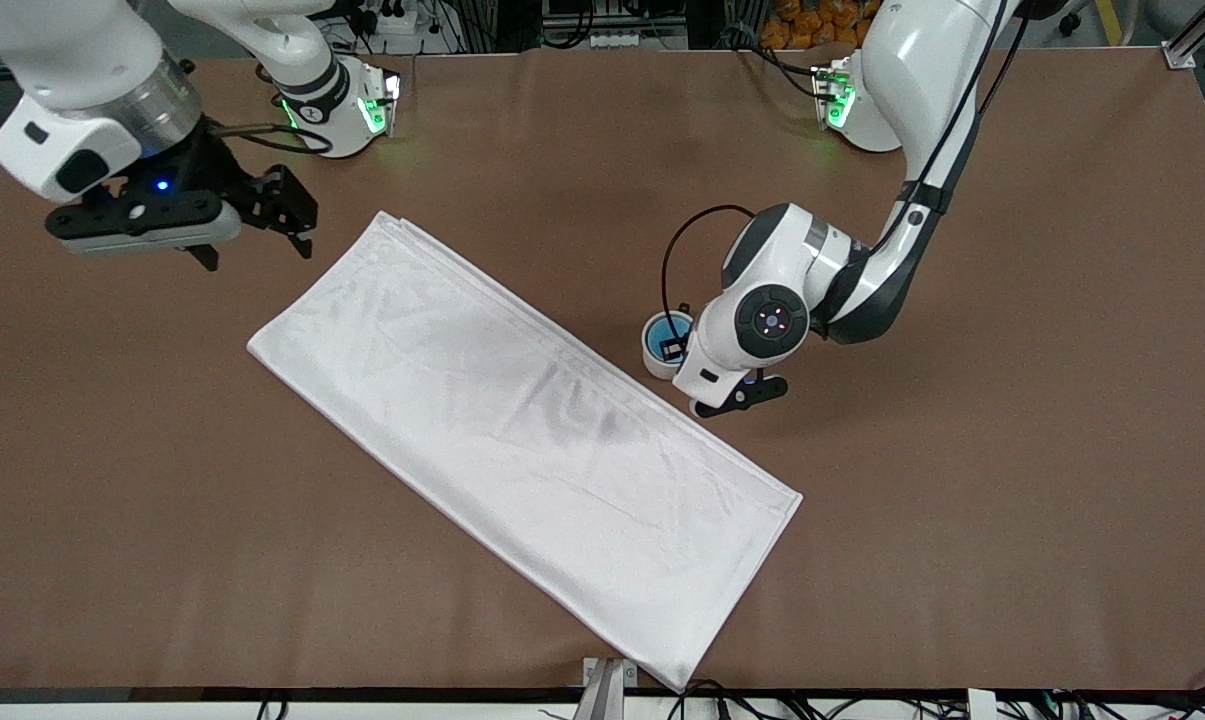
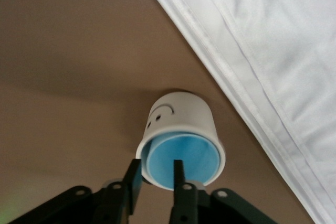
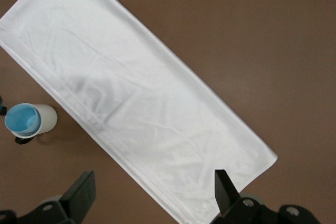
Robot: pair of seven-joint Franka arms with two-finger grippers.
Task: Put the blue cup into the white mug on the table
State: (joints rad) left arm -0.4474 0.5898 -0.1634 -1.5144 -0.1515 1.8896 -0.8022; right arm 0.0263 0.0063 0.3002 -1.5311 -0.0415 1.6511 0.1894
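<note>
White cloth (image 1: 527, 445) lies nearest. Blue cup (image 2: 182, 161) sits inside the white mug (image 2: 181, 121) on the surface (image 1: 1012, 450). Left gripper (image 2: 157, 178) fingers are above the rim, loose. Right gripper (image 3: 152, 192) moves, fingers apart.

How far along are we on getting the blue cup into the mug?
Done: the blue cup sits nested inside the white mug on the table. In hand: nothing; the left gripper is above the cup's rim, fingers apart. Left: lift it clear. The right gripper moves, open, over the table's right-arm end.
</note>
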